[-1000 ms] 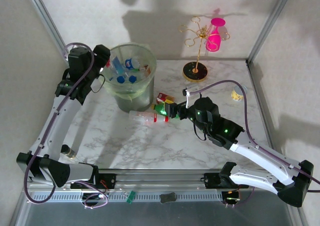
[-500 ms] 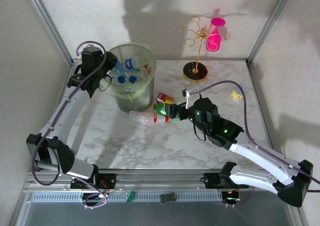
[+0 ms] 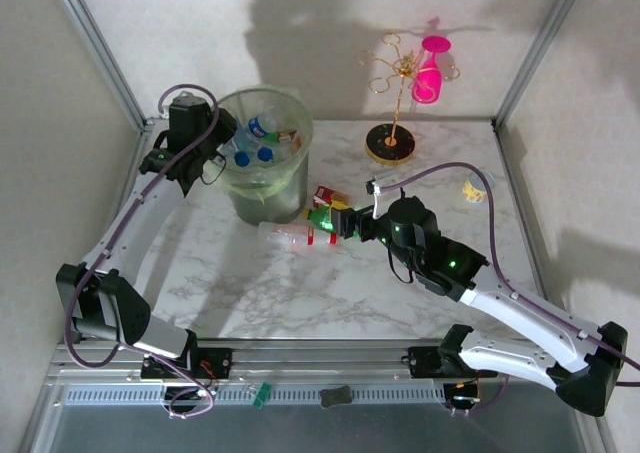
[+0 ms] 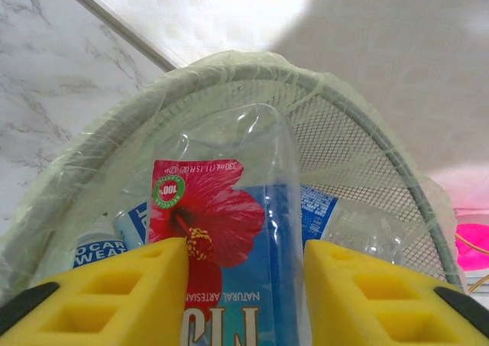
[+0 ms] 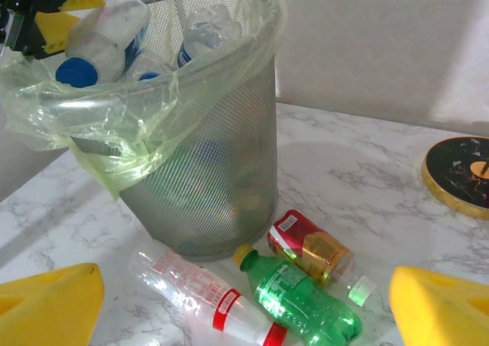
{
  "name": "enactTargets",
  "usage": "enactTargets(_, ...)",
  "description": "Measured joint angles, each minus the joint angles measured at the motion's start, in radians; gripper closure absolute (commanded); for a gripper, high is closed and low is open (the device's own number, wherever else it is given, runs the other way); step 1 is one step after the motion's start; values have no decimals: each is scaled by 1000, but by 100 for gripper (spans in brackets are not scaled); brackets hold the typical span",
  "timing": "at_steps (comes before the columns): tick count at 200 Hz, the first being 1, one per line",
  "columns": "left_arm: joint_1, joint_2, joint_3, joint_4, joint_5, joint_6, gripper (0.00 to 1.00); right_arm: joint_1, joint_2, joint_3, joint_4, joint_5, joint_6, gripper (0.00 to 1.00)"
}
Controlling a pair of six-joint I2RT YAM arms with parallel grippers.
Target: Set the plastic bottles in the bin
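Up close, the left claw [image 4: 246,285] points at a flower-labelled bottle [image 4: 229,201].

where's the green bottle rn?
The green bottle lies on the table at the bin's foot, right-arm side, between a clear red-banded bottle and a red-labelled bottle; low centre in the right wrist view.

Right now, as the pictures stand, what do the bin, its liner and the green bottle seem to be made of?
The bin: fine grey mesh, probably metal, matt; tiny holes cover its wall. Its liner: thin pale-green plastic film, crinkled and see-through over the rim. The green bottle: glossy tinted plastic; light shines through it and highlights glint.
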Motion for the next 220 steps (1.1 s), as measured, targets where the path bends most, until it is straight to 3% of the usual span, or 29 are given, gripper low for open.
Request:
enactTargets(57,-119,-122,22,-1,-69,100,46,0,38,16,-1,-1,-2,4)
enactTargets(93,-212,-336,-107,104,-64,214,43,-15,100,26,-10,-21,9,3)
enactTargets(129,-213,-579,-321,193,-31,264,42,-122,170,27,-15,-103,51,4)
enactTargets(163,-213,-706,-456,212,32,304,41,-259,275,27,-25,-200,101,6)
enactTargets(220,-214,-808,-608,211,52,345,41,-261,515,100,-16,-357,134,10)
